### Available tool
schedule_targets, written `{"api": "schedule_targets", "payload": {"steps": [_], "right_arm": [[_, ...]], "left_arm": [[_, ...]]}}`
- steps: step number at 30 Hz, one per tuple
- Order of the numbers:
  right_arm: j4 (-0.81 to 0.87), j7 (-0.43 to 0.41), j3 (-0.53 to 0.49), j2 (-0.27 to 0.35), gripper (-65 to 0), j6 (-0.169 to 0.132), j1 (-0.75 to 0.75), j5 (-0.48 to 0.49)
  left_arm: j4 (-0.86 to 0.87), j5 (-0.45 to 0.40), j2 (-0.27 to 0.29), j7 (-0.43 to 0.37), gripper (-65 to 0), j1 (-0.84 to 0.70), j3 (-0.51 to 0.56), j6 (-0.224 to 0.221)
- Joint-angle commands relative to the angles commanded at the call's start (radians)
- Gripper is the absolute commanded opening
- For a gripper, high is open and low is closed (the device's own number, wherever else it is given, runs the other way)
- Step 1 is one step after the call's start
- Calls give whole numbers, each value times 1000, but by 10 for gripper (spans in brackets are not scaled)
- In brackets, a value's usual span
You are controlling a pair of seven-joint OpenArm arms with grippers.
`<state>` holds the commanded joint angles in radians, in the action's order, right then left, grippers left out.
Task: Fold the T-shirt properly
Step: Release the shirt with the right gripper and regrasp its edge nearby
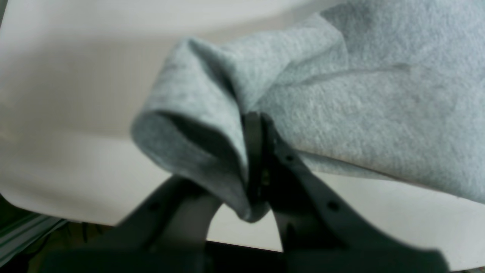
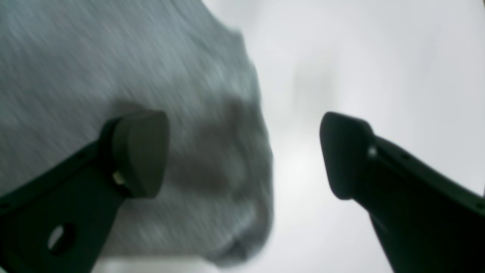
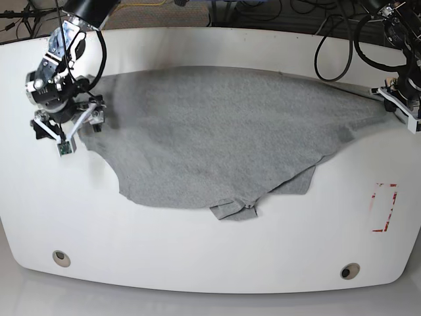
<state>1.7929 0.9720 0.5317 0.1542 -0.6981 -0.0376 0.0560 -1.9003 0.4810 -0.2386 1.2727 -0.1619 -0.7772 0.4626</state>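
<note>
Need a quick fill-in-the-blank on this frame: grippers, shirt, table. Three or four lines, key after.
1. The left gripper is shut on a bunched corner of the grey ____.
2. The right gripper hangs with its jaws ____, one fingertip over the T-shirt, gripping nothing.
3. The shirt lies spread on a ____ table.
4. Near the table's edge below the left gripper sits a ____ rectangular marking.

Missing words: T-shirt; open; white; red

White table with rounded front corners, lit evenly, faintly glossy. Two round metal grommets near its front edge. Red rectangular marking toward one side. Tangled black cables on dark floor behind.
</note>
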Motion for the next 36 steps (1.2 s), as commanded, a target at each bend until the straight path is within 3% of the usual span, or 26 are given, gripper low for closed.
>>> {"api": "schedule_targets", "payload": {"steps": [5,18,28,36], "right_arm": [[-157,-32,-61,2,-51,0,-143,-2],[-752,-305,-196,84,-51,2,-474,-2],[-1082,-520,-288,110,-51,4,-591,-2],[-1217,-629,-338,110,-51,7,-623,-2]], "left_arm": [[0,0,0,0,-650,2,2,0],[0,0,2,0,-650,3,2,0],[0,0,2,0,-650,3,2,0],[0,2,2,0,-650,5,2,0]]}}
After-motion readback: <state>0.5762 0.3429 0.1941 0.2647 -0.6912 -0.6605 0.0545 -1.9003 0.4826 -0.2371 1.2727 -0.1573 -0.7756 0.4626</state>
